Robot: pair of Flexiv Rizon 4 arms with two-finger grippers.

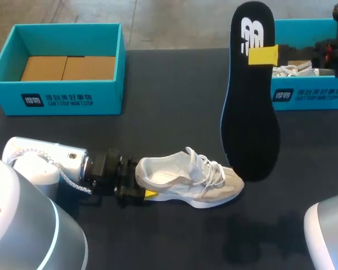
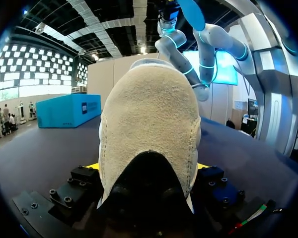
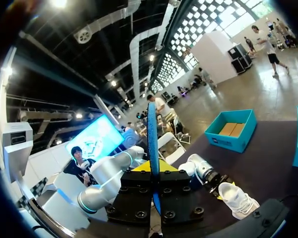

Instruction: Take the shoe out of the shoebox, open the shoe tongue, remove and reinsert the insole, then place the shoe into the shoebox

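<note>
A beige shoe (image 1: 188, 180) with white laces lies on its sole on the dark table, toe to the right. My left gripper (image 1: 142, 187) holds its heel from both sides. In the left wrist view the heel (image 2: 149, 124) fills the gap between the yellow fingertips (image 2: 92, 166). My right gripper (image 1: 263, 55) is shut on a black insole (image 1: 250, 101) and holds it upright above the shoe's toe. Seen from the right wrist, the insole (image 3: 152, 134) stands edge-on between that gripper's (image 3: 153, 167) fingers, with the shoe (image 3: 238, 198) below.
An open teal shoebox (image 1: 59, 93) with a cardboard bottom stands at the back left. A second teal box (image 1: 310, 95) holding white paper is at the back right, behind the insole. Bare dark table lies between the boxes and in front of the shoe.
</note>
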